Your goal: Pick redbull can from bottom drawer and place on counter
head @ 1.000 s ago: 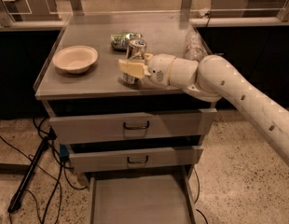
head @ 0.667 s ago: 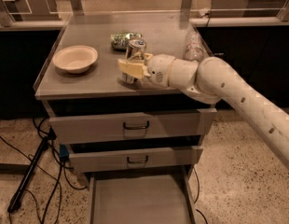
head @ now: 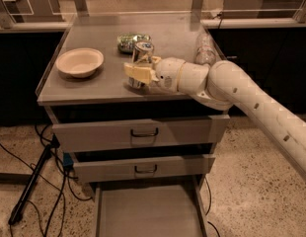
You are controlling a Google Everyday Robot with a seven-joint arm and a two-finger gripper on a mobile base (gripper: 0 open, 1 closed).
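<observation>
One relation noted: we are seeing the gripper point(head: 138, 75) clasping the redbull can point(head: 142, 52) low down, its long axis standing upright on the counter point(head: 94, 85).

Dim warm light falls on the end effector point(head: 138, 74) over the counter point(head: 169, 37).

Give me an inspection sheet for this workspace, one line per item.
Surface: counter, flat grey, low clear rims.
Job's things: redbull can upright on the counter; bottom drawer pulled open.
Clutter: bowl, green can, clear bottle on its side.
Grippers: gripper at the can's lower half, near the counter's front edge.
Cables: dark cables on the floor, left of the cabinet.
Surroundings: upper drawers shut; black stand leg at left.
</observation>
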